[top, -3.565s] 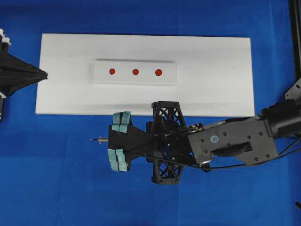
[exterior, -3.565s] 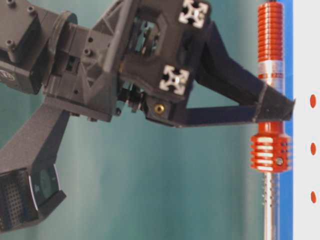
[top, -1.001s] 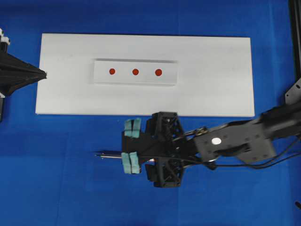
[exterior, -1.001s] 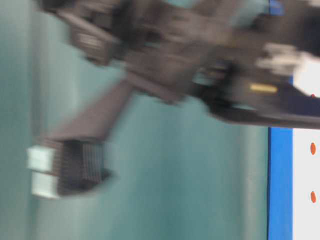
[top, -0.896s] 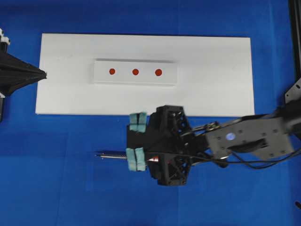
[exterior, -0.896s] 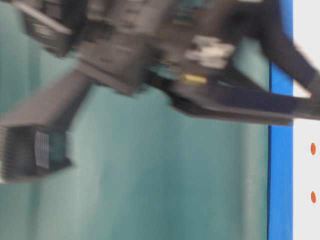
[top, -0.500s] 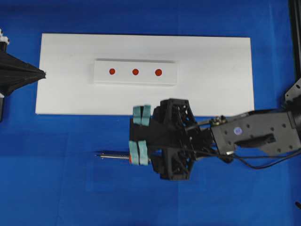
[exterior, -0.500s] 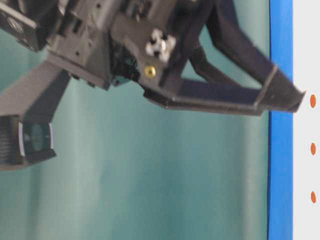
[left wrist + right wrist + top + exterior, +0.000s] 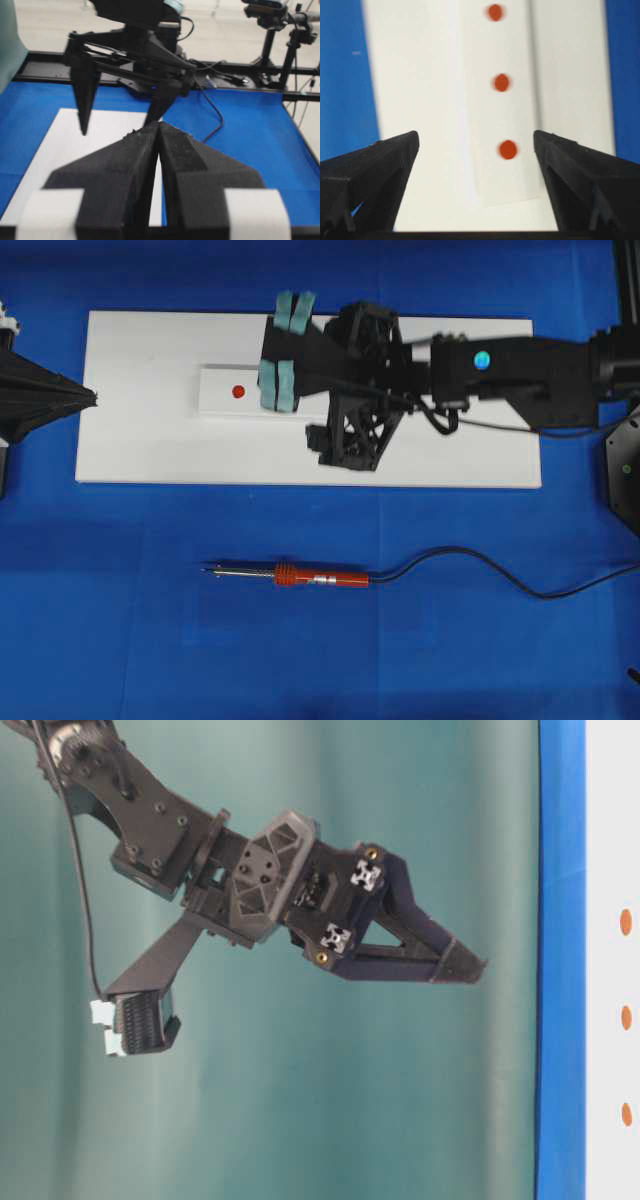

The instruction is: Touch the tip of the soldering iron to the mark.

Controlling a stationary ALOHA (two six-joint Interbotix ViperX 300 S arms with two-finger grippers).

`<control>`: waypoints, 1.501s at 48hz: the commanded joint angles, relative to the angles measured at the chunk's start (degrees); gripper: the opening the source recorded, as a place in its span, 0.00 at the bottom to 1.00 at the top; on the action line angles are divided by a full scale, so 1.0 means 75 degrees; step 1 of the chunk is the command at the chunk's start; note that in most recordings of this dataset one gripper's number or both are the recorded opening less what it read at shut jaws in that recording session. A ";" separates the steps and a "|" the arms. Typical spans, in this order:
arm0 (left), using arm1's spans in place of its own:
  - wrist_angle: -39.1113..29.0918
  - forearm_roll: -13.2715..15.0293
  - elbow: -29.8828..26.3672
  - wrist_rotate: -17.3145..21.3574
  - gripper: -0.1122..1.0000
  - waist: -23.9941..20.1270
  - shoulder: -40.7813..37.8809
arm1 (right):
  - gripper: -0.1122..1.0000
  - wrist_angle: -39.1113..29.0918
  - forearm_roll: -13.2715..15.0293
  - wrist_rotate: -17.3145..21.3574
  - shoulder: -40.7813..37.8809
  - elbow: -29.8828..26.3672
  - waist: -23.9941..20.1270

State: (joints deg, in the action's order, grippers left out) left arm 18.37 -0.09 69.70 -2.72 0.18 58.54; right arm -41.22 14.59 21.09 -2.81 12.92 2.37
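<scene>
Hiding two marks overhead, right gripper (image 9: pixel 282 348) gapes empty; left gripper (image 9: pixel 159 131) closed; soldering iron (image 9: pixel 300 576) untouched.

No words, brands or numbers can be read in any view. The only signs are three plain red dots (image 9: pixel 502 82) in a row on the white strip (image 9: pixel 485 165); in the overhead view just the left dot (image 9: pixel 238 392) shows. A small round light-blue sticker (image 9: pixel 482 360) sits on the right arm, too small to read.
</scene>
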 commanded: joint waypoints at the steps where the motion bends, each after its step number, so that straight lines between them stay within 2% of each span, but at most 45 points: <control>1: 0.0035 0.0000 -0.0094 0.0000 0.12 0.0012 -0.0023 | 0.88 0.0059 -0.0023 -0.0059 0.0398 0.0012 0.0012; 14: 0.0035 0.0000 -0.0094 0.0000 0.12 0.0012 -0.0023 | 0.88 0.0188 0.0082 -0.0129 0.1945 0.1020 0.0176; 28: 0.0035 0.0000 -0.0094 0.0012 0.12 0.0012 -0.0023 | 0.88 0.0855 0.0094 -0.0094 0.4324 0.2859 0.0363; 48: 0.0035 0.0000 -0.0094 0.0035 0.12 0.0012 -0.0012 | 0.87 0.1313 0.0047 0.0000 0.7664 0.5027 0.0375; 62: 0.0035 0.0000 -0.0082 0.0012 0.12 0.0012 -0.0012 | 0.85 0.1723 -0.0082 0.0035 0.8766 0.6176 0.0375; 72: 0.0035 0.0000 -0.0082 0.0023 0.12 0.0012 -0.0012 | 0.85 0.1734 -0.0187 0.0035 0.8859 0.6352 0.0375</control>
State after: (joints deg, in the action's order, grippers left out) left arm 18.37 0.00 69.70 -2.55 0.18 58.62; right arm -28.83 13.45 21.27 63.81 61.08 5.10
